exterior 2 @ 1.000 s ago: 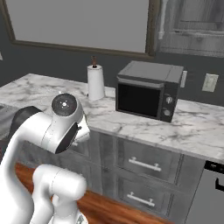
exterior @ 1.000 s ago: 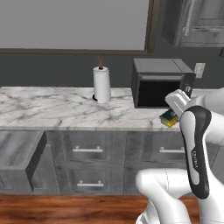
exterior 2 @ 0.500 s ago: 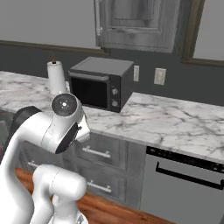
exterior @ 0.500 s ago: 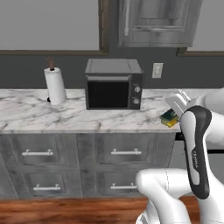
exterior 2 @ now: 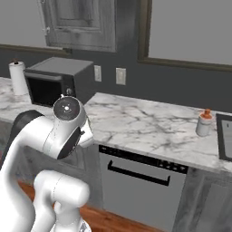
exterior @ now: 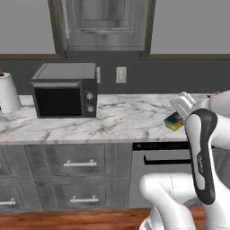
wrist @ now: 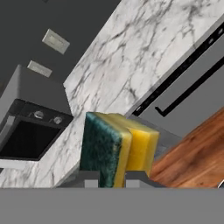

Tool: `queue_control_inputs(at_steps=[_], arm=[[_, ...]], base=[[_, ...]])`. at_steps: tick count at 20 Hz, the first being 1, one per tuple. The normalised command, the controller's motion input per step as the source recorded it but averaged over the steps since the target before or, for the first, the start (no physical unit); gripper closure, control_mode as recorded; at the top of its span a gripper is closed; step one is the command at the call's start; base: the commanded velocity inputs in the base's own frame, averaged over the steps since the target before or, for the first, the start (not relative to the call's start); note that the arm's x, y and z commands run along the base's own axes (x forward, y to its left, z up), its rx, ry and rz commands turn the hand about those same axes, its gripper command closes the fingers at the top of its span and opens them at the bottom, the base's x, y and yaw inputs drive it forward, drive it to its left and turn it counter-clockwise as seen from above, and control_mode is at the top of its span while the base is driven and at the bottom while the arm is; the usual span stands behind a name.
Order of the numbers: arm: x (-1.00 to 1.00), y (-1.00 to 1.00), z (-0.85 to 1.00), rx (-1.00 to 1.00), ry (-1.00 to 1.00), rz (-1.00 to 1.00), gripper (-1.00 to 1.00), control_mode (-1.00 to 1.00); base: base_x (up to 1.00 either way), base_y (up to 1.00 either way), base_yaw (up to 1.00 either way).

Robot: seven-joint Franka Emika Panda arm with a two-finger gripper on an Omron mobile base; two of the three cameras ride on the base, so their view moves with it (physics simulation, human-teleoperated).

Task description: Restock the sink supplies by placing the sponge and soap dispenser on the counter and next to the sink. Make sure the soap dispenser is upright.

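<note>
The sponge sits pinched in the hand, green face toward one finger, yellow body toward the other, held up in the air off the worktop. From the left base camera the sponge shows at the arm's tip, well right of the microwave. The soap dispenser stands upright on the worktop, far right of the microwave, just beside a dark edge at the frame's right. A paper-towel roll stands left of the microwave. Below the worktop, right of the microwave, sits a dishwasher.
</note>
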Motion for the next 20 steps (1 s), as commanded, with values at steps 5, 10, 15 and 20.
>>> queue_control_inputs(at_steps=[5, 10, 15, 20], arm=[[0.0, 0.0, 0.0, 0.0, 0.0, 0.0, 1.0, 1.0], [0.0, 0.0, 0.0, 0.0, 0.0, 0.0, 1.0, 1.0], [0.0, 0.0, 0.0, 0.0, 0.0, 0.0, 1.0, 1.0], [0.0, 0.0, 0.0, 0.0, 0.0, 0.0, 1.0, 1.0]], base=[[0.3, -1.0, -0.03], [0.25, -1.0, -0.02], [0.28, -0.95, 0.0], [0.43, -0.61, 0.0]])
